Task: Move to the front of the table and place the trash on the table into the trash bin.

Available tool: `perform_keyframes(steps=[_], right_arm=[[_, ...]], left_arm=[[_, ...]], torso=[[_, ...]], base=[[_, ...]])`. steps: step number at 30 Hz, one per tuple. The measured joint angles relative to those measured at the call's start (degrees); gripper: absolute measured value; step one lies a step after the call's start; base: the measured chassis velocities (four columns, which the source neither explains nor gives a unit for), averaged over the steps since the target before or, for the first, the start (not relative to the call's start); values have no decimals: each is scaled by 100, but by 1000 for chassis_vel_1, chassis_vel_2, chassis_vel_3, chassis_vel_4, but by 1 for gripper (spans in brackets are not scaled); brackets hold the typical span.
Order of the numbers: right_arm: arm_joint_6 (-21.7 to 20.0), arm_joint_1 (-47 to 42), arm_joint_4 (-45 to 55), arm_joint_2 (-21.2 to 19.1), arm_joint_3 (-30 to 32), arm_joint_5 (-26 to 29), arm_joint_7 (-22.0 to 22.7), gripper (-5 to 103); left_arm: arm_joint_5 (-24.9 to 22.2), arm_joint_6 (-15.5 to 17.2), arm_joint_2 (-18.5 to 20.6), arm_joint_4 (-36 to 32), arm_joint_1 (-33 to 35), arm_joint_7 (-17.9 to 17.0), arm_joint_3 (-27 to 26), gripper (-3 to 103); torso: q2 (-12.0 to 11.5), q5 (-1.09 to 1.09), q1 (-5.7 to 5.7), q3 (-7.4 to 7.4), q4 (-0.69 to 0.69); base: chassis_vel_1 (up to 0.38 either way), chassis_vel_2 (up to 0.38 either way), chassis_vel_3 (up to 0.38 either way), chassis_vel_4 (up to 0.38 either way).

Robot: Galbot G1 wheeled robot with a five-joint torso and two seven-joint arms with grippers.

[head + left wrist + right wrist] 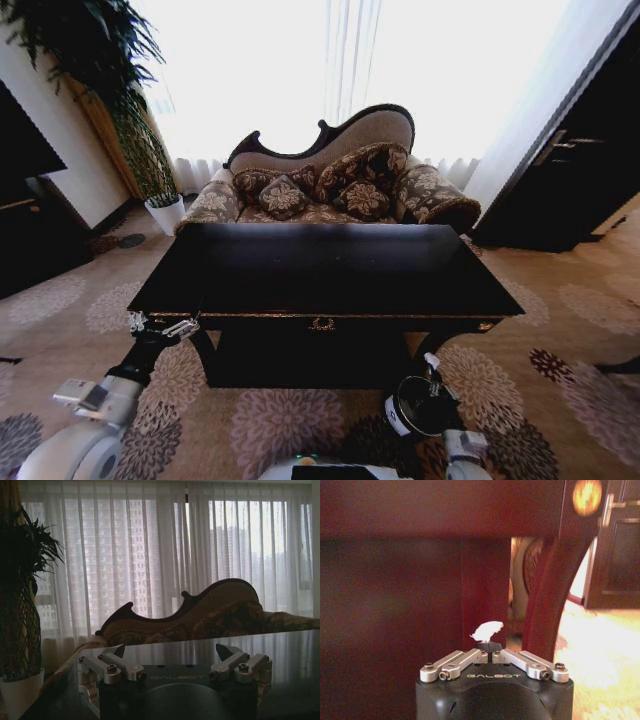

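Just above the trash bin [418,408], the right gripper [488,644] pinches a white paper wad [487,629] that, if released off-centre, may miss it, while the left gripper [174,656] waits unclenched at the table [320,270] edge.

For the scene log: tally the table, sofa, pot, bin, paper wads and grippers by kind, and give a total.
Table: 1
Sofa: 1
Pot: 1
Bin: 1
Paper wad: 1, pinched in the right gripper
Grippers: 2, counting the left gripper, open at the table's edge
Total: 7
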Motion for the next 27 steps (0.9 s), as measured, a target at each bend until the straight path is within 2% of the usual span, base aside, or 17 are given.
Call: perform_keyframes(steps=[3,14,19,25,26,27], right_arm=[[47,227,-516,-35,-66,-133,12,0],[95,967,-2350,-268,-196,-396,129,0],[42,1267,-2863,-343,-228,-410,140,0],[-142,1416,-3021,-306,-227,-330,187,0],[-166,1424,-3042,-304,-226,-322,181,5],[-166,1424,-3042,-304,-226,-322,181,5]], left_arm=[[0,0,-1,0,0,0,0,100],[0,0,-1,0,0,0,0,100],[0,0,0,0,0,0,0,100],[0,0,0,0,0,0,0,100],[0,0,0,0,0,0,0,100],[0,0,0,0,0,0,0,100]], torso=[[0,-2,0,0,3],[0,-1,0,0,1],[0,-1,0,0,0],[0,0,0,0,1],[0,0,0,0,1],[0,0,0,0,1]], base=[[0,0,0,0],[0,0,0,0],[0,0,0,0],[0,0,0,0],[0,0,0,0],[0,0,0,0]])
